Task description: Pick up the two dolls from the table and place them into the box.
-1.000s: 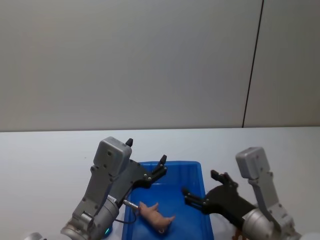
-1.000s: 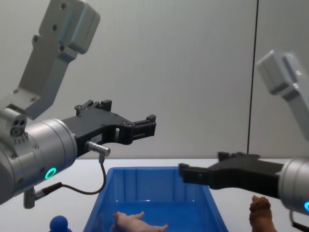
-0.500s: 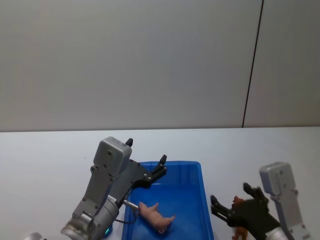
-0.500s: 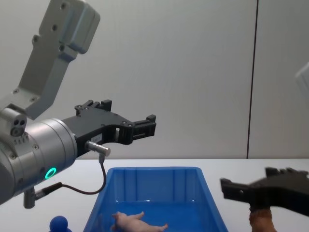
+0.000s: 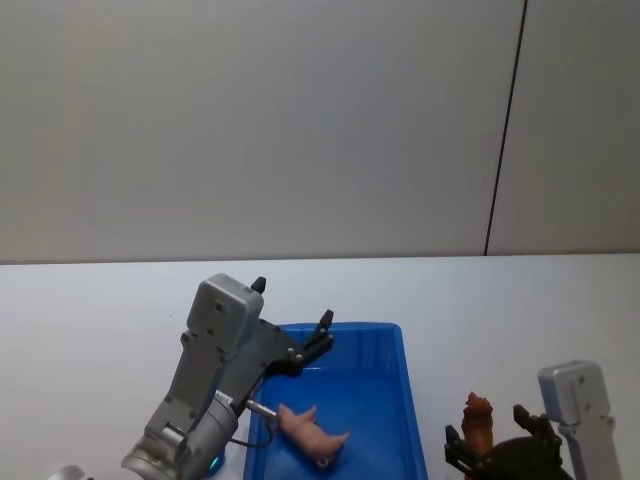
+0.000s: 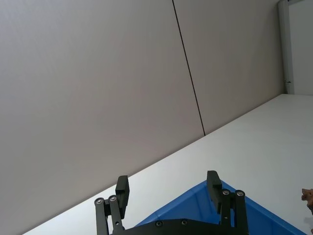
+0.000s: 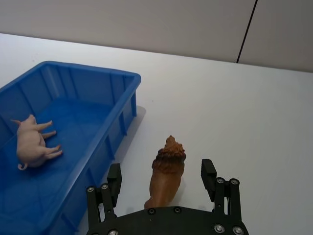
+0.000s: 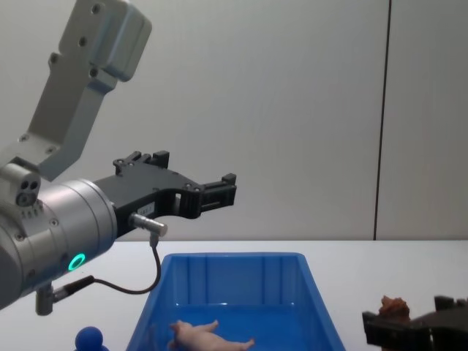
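Observation:
The pale pink pig (image 5: 312, 435) lies on its side inside the blue box (image 5: 392, 340), also seen as the pig (image 7: 33, 143) in the box (image 7: 128, 88). The brown lion (image 7: 167, 172) stands upright on the white table (image 7: 234, 112), just right of the box. My right gripper (image 7: 161, 175) is open and low at the table, its fingers on either side of the lion without touching it. In the head view the right gripper (image 5: 488, 440) sits at the lion (image 5: 478, 420). My left gripper (image 8: 190, 170) hangs open with nothing in it above the box's far left part.
A small blue ball-topped thing (image 8: 91, 338) stands on the table left of the box. A grey wall with a dark vertical seam (image 5: 505, 130) backs the table. Open tabletop stretches to the right of the lion.
My right gripper moved from above the box to the right and down, so the lion now stands between its open fingers. The left arm and the pig have not moved.

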`<control>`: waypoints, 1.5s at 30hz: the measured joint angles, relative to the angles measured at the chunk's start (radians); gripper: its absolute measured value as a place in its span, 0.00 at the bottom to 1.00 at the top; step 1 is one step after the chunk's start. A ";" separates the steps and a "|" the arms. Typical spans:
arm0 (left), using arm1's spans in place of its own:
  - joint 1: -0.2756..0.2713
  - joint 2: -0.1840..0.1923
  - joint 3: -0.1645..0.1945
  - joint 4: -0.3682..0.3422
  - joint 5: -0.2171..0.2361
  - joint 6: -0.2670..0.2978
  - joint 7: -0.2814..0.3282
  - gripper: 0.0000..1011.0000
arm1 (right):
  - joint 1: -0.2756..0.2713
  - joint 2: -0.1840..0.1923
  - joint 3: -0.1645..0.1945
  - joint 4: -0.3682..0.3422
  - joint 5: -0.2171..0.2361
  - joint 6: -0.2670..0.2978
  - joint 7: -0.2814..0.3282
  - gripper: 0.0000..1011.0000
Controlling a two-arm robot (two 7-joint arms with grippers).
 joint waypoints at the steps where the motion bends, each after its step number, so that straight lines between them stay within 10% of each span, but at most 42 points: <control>1: 0.000 0.000 0.000 0.000 0.000 0.000 0.000 0.99 | -0.004 0.000 0.000 0.002 0.003 0.000 -0.003 0.99; 13: 0.000 0.000 0.000 0.000 0.000 0.000 0.000 0.99 | -0.018 -0.010 0.004 0.038 0.041 -0.008 -0.012 0.99; 36: 0.000 0.000 0.000 0.000 0.000 0.000 0.000 0.99 | -0.018 -0.027 0.020 0.110 0.122 -0.076 0.039 0.33; 45: 0.000 0.000 0.000 0.000 0.000 0.000 0.000 0.99 | -0.014 -0.025 0.022 0.105 0.089 -0.107 0.058 0.29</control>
